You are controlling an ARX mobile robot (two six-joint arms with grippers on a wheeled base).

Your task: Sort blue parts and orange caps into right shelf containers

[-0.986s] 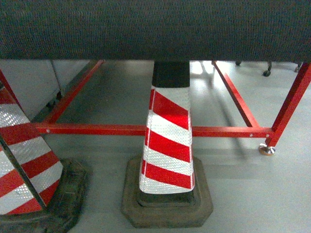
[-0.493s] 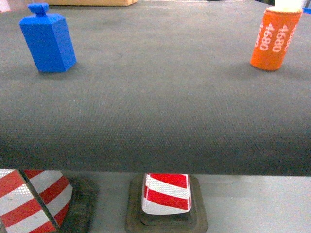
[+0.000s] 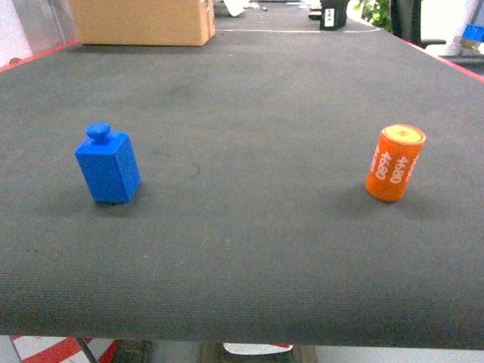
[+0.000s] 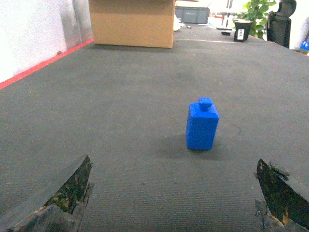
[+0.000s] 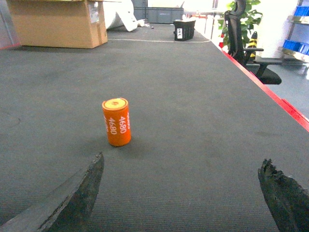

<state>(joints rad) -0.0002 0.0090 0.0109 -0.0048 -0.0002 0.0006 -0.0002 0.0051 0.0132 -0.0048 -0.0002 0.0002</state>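
A broad tabletop (image 3: 249,249) covered in dark grey ribbed matting, edged in red, filled our view, stretching back toward a bright room. On it we saw a blue part (image 3: 109,165), blocky with a small knob on top, standing upright at the left, and well apart to the right an orange battery cell (image 3: 395,162), a short cylinder printed "4680" in white, also upright. A cardboard box (image 3: 142,21) sat at the far left end, with a small black pot (image 3: 333,13) and a green plant (image 5: 246,17) farther back; a black office chair (image 5: 248,48) stood off the right edge. Our left pincer (image 4: 176,193) was spread wide before the blue part, the right pincer (image 5: 186,195) equally wide before the orange battery cell, neither holding anything. Only the dark, scuffed fingertips (image 4: 67,188) showed, cut off by the frame. Beneath the near edge, a red-and-white striped shape (image 3: 60,349) was barely visible.
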